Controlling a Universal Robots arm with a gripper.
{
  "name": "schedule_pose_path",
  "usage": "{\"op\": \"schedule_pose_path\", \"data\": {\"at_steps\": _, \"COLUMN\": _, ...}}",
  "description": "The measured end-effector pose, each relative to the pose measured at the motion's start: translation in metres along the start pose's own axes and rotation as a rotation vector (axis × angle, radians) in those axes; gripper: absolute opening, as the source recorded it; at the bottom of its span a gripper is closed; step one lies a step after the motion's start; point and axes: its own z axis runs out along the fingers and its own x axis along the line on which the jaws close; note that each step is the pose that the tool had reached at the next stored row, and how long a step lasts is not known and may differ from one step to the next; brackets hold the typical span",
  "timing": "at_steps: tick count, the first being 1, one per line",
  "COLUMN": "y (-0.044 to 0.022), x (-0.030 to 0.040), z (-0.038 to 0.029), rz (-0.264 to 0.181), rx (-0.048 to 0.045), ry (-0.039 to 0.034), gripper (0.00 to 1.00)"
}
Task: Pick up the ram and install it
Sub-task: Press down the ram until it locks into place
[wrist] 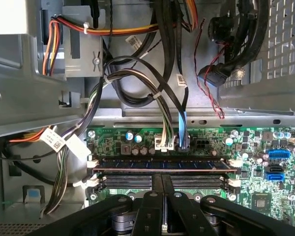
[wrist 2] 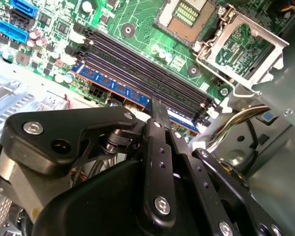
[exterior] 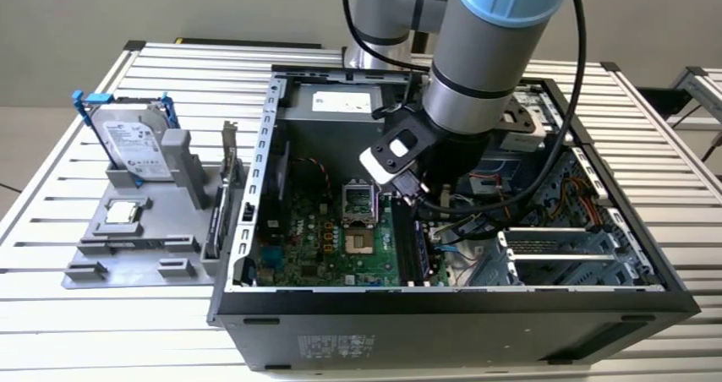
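Blue-labelled, the ram (wrist 2: 123,89) sits in its motherboard slot (wrist 2: 152,73) under our gripper (wrist 2: 155,109), fingers pressed together empty above it, so we judge even, straight-down pressure best.

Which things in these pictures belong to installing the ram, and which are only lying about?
For the job:
ram, standing in a memory slot
gripper, right at the ram
empty memory slots
computer case

Lying about:
hard drive
CPU chip
grey tray

arm reaches down, hand (wrist 2: 155,110) fingers seemingly pressed together.
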Motion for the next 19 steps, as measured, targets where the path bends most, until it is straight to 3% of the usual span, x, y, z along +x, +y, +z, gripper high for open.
{"op": "schedule_pose_path", "data": {"at_steps": 6, "y": 0.0009, "x": 0.0, "z": 0.0026, "rz": -0.004, "rx": -0.0029, "ry": -0.0009, "gripper": 0.0}}
{"op": "schedule_pose_path", "data": {"at_steps": 19, "y": 0.0013, "x": 0.0017, "z": 0.0113, "rz": -0.011, "rx": -0.0253, "ry": -0.0042, "gripper": 0.0}}
